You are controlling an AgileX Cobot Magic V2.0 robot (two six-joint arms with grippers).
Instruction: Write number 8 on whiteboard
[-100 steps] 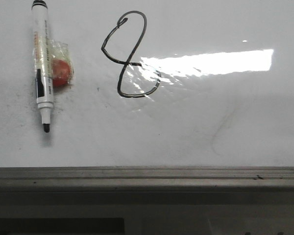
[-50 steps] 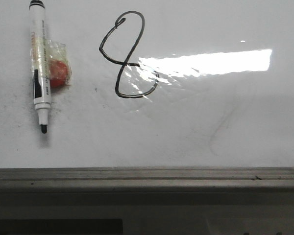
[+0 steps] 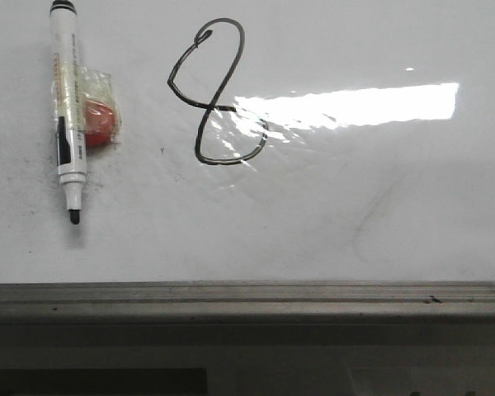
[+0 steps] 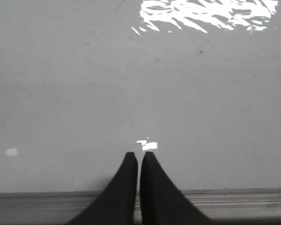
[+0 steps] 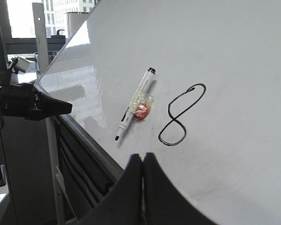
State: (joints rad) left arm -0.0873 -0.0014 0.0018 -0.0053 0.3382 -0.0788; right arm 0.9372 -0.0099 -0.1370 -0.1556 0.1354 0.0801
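The number 8 (image 3: 214,106) is a thin black lopsided figure on the whiteboard (image 3: 355,214), left of a glare strip. It also shows in the right wrist view (image 5: 176,121). My left gripper (image 4: 139,154) is shut and empty, its tips over bare whiteboard (image 4: 131,93) just past the grey rail (image 4: 234,197). My right gripper (image 5: 143,157) is shut and empty, back from the board (image 5: 234,70), with the 8 beyond its tips. Neither gripper shows in the front view.
An uncapped white marker (image 3: 68,107) lies on the board left of the 8, tip toward the rail (image 3: 247,297). A red lump in clear wrap (image 3: 99,120) sits against it. The left arm (image 5: 47,107) hangs off the board's edge.
The marker and the 8 shifted a few pixels left in the front view, then stayed still. Nothing was gripped or released.
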